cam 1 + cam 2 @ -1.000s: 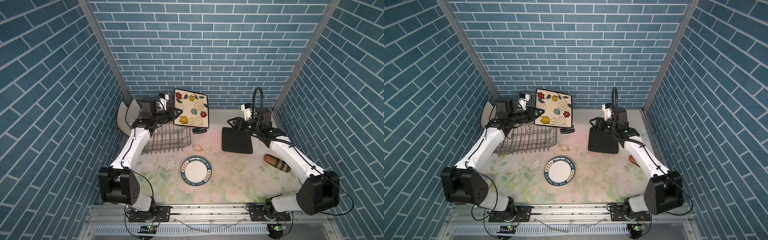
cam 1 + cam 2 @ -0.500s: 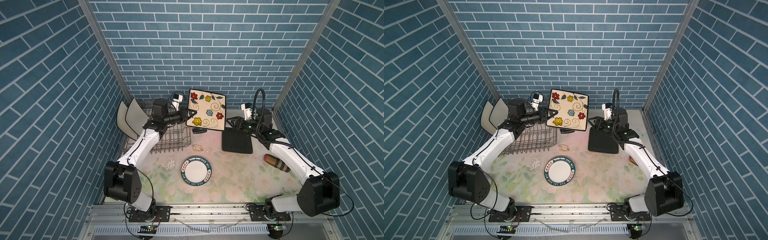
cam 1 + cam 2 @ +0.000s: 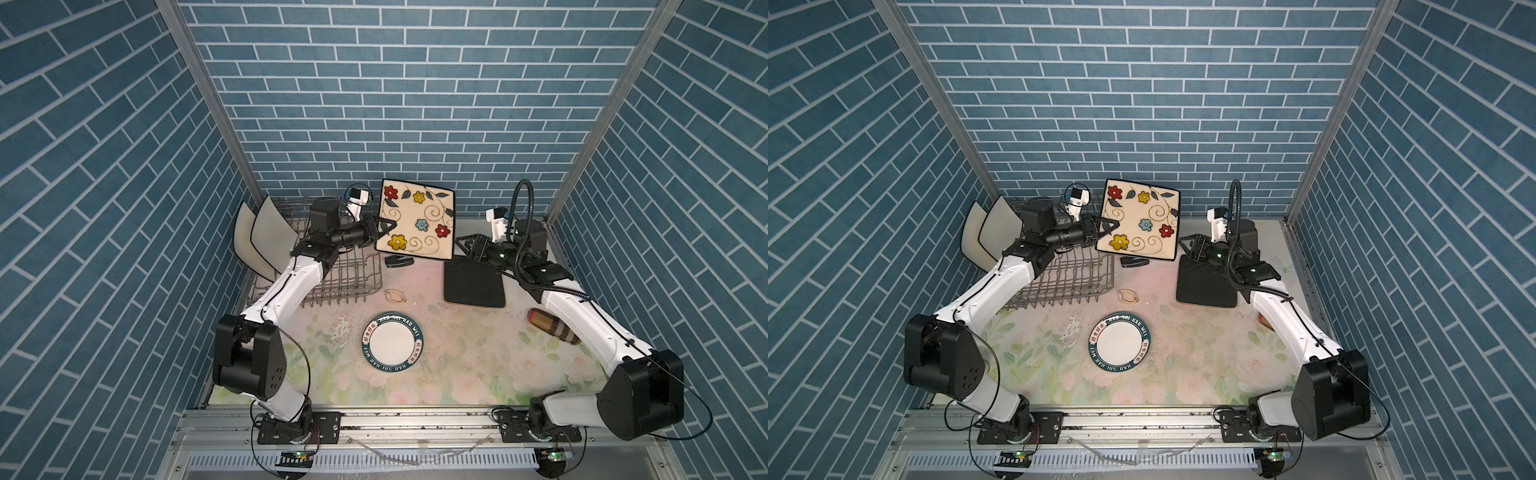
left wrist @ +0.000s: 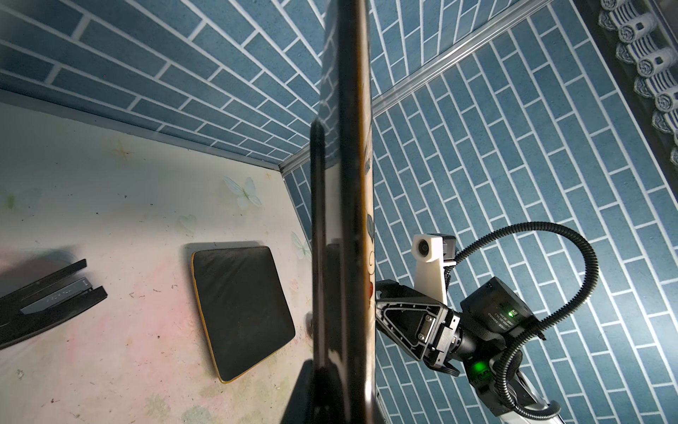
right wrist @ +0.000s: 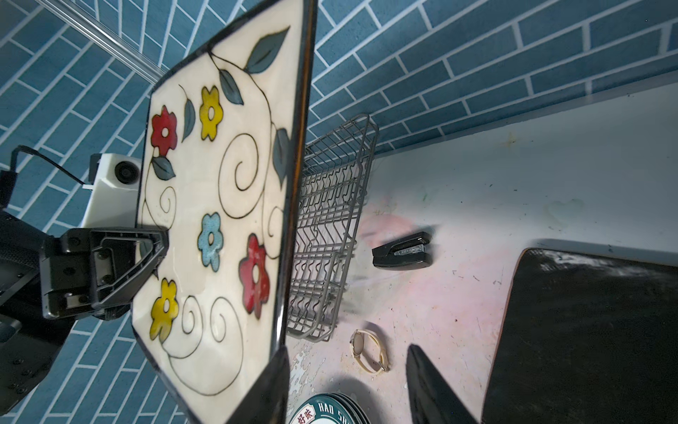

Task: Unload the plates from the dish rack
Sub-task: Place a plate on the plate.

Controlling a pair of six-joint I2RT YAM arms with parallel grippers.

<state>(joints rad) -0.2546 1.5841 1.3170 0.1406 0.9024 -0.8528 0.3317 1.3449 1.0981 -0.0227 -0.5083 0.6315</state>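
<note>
- While the left pincer (image 3: 384, 227) clamps the rack-side edge of the one flowered plate (image 3: 419, 224), both top views show that plate held off the worktop (image 3: 457, 361). It is tilted, face up to the camera, between the dish rack (image 3: 349, 278) and the right pincer (image 3: 462, 249).
- Top views, plate count: four and a stack. Two cream plates (image 3: 270, 232) lean at the rack's left end, feet hidden by the arm. One black plate (image 3: 473, 282) lies flat just by the right pincer. One stack of round plates (image 3: 392, 347) lies flat mid-worktop.
- Top views, oddments: one stapler (image 3: 399, 262), one wristwatch (image 3: 395, 296), one brown cylinder (image 3: 552, 330), all on the worktop.
- Left wrist view: flowered plate (image 4: 345, 183) seen edge-on. Black plate (image 4: 242, 304) and stapler (image 4: 51, 297) lie on the worktop beyond it.
- Right wrist view: right pincer (image 5: 347, 348) has its jaws apart and grips nothing. The flowered plate's (image 5: 212, 220) free edge is just beside one finger (image 5: 268, 385). One rack (image 5: 330, 227), one stapler (image 5: 401, 253) and one wristwatch (image 5: 368, 350) are in sight. The left pincer (image 5: 161, 249) is shut on the plate's far edge.
</note>
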